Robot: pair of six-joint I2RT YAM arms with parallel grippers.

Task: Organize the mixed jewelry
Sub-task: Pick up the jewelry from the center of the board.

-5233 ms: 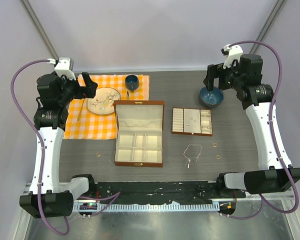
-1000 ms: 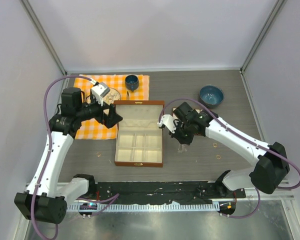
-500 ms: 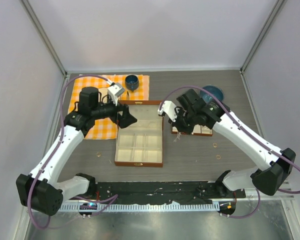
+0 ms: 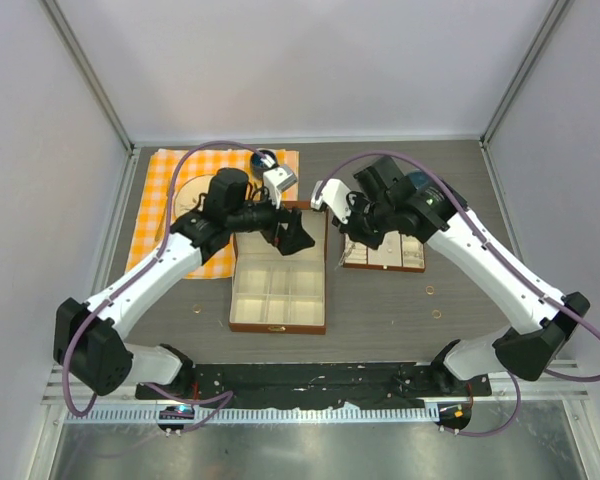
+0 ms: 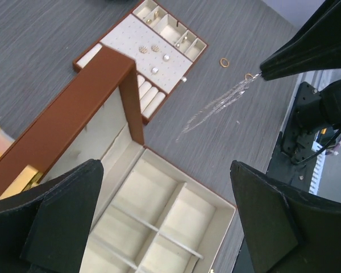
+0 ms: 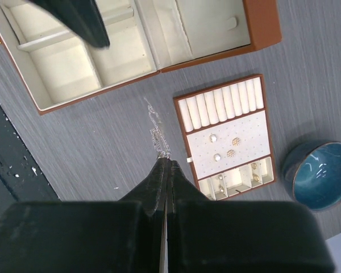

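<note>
A thin silver chain (image 6: 156, 128) hangs from the tips of my right gripper (image 6: 164, 161), which is shut on its top end. The left wrist view shows the same chain (image 5: 213, 108) dangling above the table, between the brown box (image 4: 277, 327) and the jewelry tray (image 4: 400, 258). My left gripper (image 4: 298, 240) is wide open over the box's lid (image 5: 74, 114), with the cream compartments (image 5: 159, 210) below it and nothing between its fingers. Tiny copper rings lie on the table right of the tray (image 4: 430, 290), (image 4: 437, 314) and left of the box (image 4: 196, 309).
An orange checked cloth (image 4: 170, 200) with a plate (image 4: 192, 185) and a dark cup (image 4: 263, 158) lies at the back left. A blue bowl (image 6: 321, 176) stands behind the tray, partly under the right arm. The tray holds several earrings (image 6: 224, 148).
The right gripper has carried the chain up off the table and toward the back. The left gripper has swung right, from the cloth's edge to above the box lid.
</note>
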